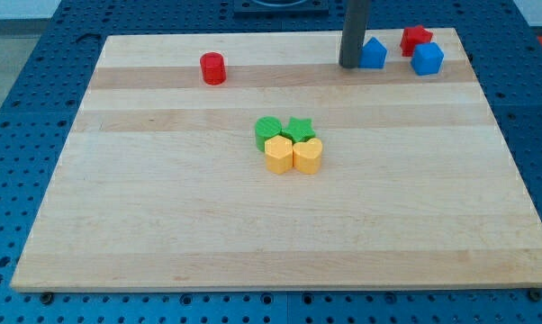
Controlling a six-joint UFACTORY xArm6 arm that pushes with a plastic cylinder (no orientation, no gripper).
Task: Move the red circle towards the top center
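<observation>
Camera view, the only one: a pale wooden board [280,225] lay on a blue perforated table [19,108]. The rod came down from the view's top edge, and my tip [350,66] rested on the board near its top edge, somewhat to the right of centre. There was no hand or claw to open or close; the arm ended in that plain dark rod, holding nothing.

The red circle [213,68] stood upright near the board's top edge, left of centre, well apart from my tip and from every other block. Bare wood lay between it and the tip.

Just to the right of the tip sat a blue block [373,54] with a peaked top, very close to the rod; whether they touched I could not tell. Further right, a red star-like block [416,39] stood near the top right corner, with a second blue block [428,58] just below and right of it, touching or nearly so.

Around the board's middle four blocks were bunched together: a green round block [268,130] and a green star [299,129] above, a yellow hexagon-like block [278,155] and a yellow heart-like block [308,156] below them, all pressed close.
</observation>
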